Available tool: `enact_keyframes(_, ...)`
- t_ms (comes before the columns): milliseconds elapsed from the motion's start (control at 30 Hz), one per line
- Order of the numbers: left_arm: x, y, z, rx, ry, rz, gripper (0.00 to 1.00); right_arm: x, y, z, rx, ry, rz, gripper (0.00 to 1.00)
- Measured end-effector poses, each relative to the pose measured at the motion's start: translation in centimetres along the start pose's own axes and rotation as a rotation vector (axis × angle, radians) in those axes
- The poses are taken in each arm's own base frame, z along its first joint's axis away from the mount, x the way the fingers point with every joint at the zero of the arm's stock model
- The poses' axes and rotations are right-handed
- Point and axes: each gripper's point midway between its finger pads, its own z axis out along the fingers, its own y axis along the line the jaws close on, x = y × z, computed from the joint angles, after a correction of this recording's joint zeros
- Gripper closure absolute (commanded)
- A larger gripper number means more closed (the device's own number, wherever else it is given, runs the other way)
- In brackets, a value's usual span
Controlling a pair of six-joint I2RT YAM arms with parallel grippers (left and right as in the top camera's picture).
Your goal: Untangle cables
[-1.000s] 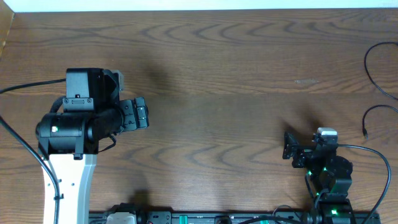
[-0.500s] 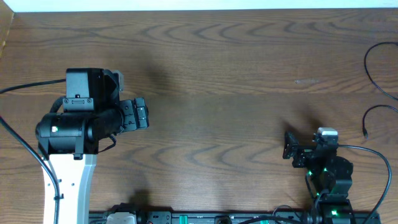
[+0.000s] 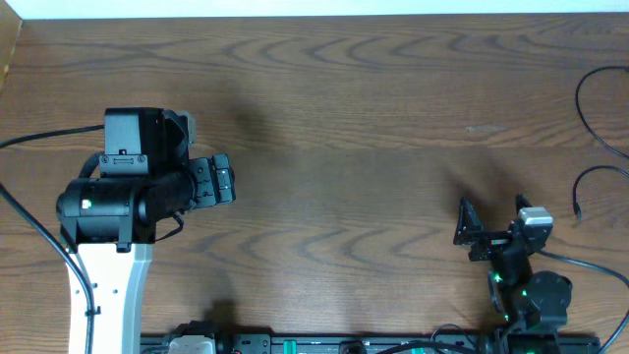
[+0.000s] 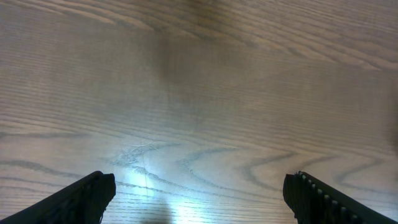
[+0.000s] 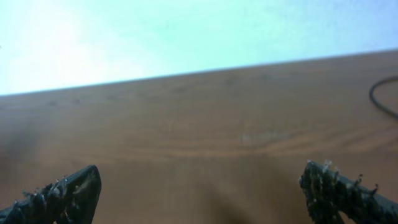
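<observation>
Thin black cables lie at the table's far right edge in the overhead view. One strand (image 3: 579,102) curves in a loop, and a second strand (image 3: 576,195) below it ends in a small plug. A bit of cable (image 5: 378,99) also shows at the right edge of the right wrist view. My right gripper (image 3: 469,225) (image 5: 199,183) is open and empty, to the left of the cables and apart from them. My left gripper (image 3: 223,181) (image 4: 199,190) is open and empty over bare wood on the table's left side, far from the cables.
The wooden table (image 3: 344,118) fills the overhead view. Thicker black arm cords (image 3: 29,138) run from the left arm and the right arm (image 3: 590,244). A rail with electronics (image 3: 295,344) lies along the front edge. A pale wall borders the back.
My right arm has shifted right and tilted, carrying its gripper a little right and toward the back. The left arm and the cables have not moved.
</observation>
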Motion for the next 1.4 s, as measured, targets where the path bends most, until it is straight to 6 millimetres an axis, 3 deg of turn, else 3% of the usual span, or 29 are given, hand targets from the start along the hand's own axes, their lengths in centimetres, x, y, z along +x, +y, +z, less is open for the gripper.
enact_keyframes(367,0.0,0.0,-0.2,0.001,-0.007,0.001,0.08,-0.5,0.1,-0.1,-0.004,-0.023,-0.003,0.01)
enact_keyframes(567,0.6,0.4,-2.2,-0.019,-0.092,0.001,0.08,-0.5,0.1,-0.1,-0.004,-0.023,-0.003,0.01)
enact_keyframes(700,2.0,0.8,-4.4,-0.02,-0.202,-0.013,0.08,-0.5,0.1,-0.1,-0.004,-0.024,-0.003,0.01)
enact_keyframes(1133,9.1,1.4,-11.8,0.091,-0.645,-0.112,0.08,-0.6,0.1,-0.2,-0.004,-0.025,-0.003,0.01)
enact_keyframes(1267,10.4,1.6,-12.0,0.097,-0.651,-0.13,0.08,-0.6,0.1,-0.2,-0.004,-0.025,-0.003,0.01)
enact_keyframes(1400,11.3,1.9,-10.7,0.084,-0.594,-0.132,0.07,-0.6,0.1,-0.2,-0.004,-0.025,-0.003,0.01)
